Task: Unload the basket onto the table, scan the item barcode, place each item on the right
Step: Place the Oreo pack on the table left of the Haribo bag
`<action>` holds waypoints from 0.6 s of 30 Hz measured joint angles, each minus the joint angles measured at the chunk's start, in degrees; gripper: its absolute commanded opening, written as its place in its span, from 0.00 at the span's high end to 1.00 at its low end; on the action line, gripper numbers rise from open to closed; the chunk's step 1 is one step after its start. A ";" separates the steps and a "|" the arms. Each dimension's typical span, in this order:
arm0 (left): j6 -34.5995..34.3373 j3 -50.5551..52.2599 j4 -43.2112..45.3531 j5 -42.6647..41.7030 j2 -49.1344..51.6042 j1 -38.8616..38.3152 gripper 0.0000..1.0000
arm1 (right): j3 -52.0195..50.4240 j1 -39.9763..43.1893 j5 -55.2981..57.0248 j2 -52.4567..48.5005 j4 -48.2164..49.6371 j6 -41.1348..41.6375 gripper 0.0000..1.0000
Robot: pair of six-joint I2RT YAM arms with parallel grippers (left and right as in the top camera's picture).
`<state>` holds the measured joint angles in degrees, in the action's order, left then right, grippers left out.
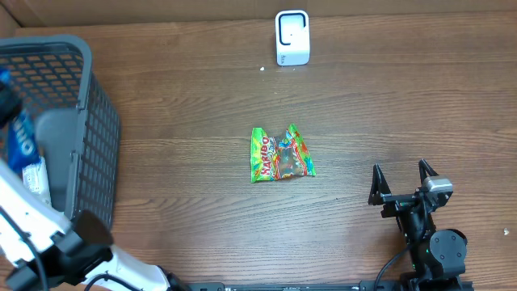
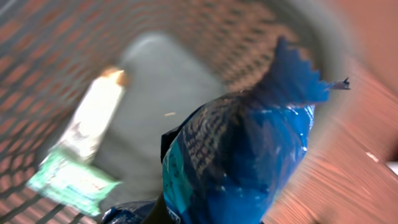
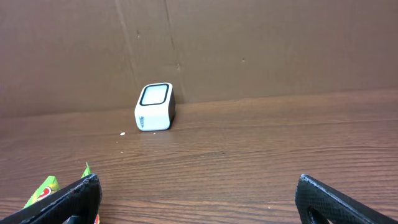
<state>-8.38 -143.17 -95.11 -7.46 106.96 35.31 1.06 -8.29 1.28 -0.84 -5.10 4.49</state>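
My left gripper (image 1: 10,113) is over the grey mesh basket (image 1: 98,137) at the table's left edge, shut on a blue snack packet (image 1: 22,136). The left wrist view is blurred and that blue packet (image 2: 249,155) covers its lower middle and right, its crimped end pointing up; my fingers there are hidden behind it. The white scanner (image 1: 292,36) with a pale, dark-rimmed window stands at the back centre, also seen in the right wrist view (image 3: 155,107). My right gripper (image 1: 401,179) rests open at the front right, nothing between its fingers (image 3: 62,202).
A green Haribo bag (image 1: 280,154) lies mid-table, its corner showing by my right gripper's left finger (image 3: 43,190). A white and green packet (image 2: 81,149) lies in the basket. A cardboard wall (image 3: 249,43) closes off the back.
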 measured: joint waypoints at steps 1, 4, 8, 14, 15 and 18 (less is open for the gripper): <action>0.00 -1.57 -0.61 -0.22 -0.68 -2.86 0.96 | 0.00 0.00 0.02 0.00 -0.04 0.00 0.00; 0.00 -3.72 -1.27 -0.55 -3.45 -12.31 0.96 | 0.00 0.00 0.02 0.00 -0.02 0.00 0.00; 0.02 -4.26 -1.60 -0.50 -6.32 -24.39 0.96 | 0.00 0.00 0.02 0.00 0.00 -0.02 0.00; -1.79 1.33 -1.57 0.39 -7.48 -35.82 0.96 | 0.00 0.00 0.02 0.00 -0.02 0.00 0.00; -2.38 2.99 -1.55 0.63 -7.45 -36.94 0.96 | 0.00 0.00 0.00 0.00 -0.02 0.00 0.00; -5.35 10.73 -0.07 2.14 -7.41 -40.41 0.96 | 0.00 0.00 0.00 0.00 0.00 -0.02 0.00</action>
<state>-13.74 -132.44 -95.18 -5.32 99.55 -5.10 1.06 -8.29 1.28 -0.84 -5.10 4.47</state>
